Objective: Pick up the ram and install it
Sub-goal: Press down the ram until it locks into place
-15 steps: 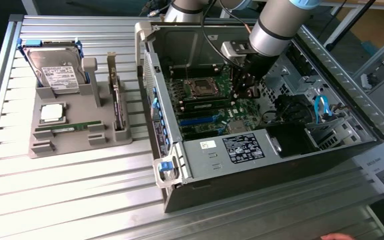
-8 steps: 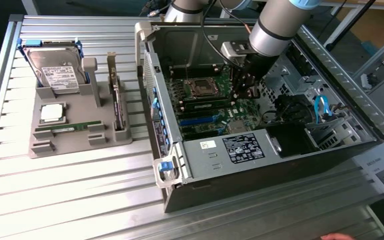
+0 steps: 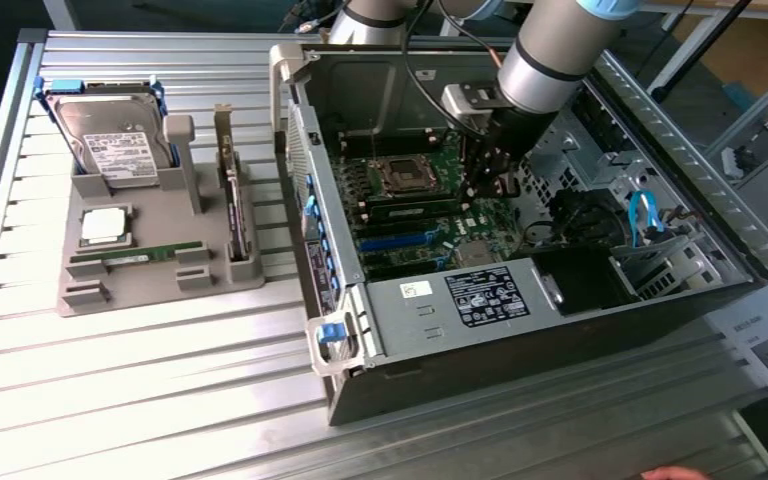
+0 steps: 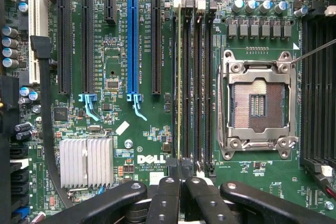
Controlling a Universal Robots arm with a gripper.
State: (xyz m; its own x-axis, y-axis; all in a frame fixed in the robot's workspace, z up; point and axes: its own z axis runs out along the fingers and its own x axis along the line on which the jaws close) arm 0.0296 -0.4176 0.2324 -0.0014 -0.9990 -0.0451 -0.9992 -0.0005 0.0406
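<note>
The ram (image 3: pixel 137 253), a thin green stick, lies flat in the grey holder (image 3: pixel 157 292) on the table, at the exterior view's left. My gripper (image 3: pixel 491 188) is far from it, down inside the open computer case over the motherboard. In the wrist view the gripper (image 4: pixel 181 174) is shut, its black fingers (image 4: pixel 168 198) pressed together. They hang right over the end of another thin stick (image 4: pixel 180 77) that stands edge-on in a memory slot. Whether they touch that stick I cannot tell.
The holder also carries a hard drive (image 3: pixel 117 140), a square silver processor chip (image 3: pixel 104 226) and a dark expansion card (image 3: pixel 233 200). Beside the memory slots lies the empty processor socket (image 4: pixel 257 103). The case walls (image 3: pixel 307 150) surround the arm. A person's hand (image 3: pixel 671 473) shows at the table's near edge.
</note>
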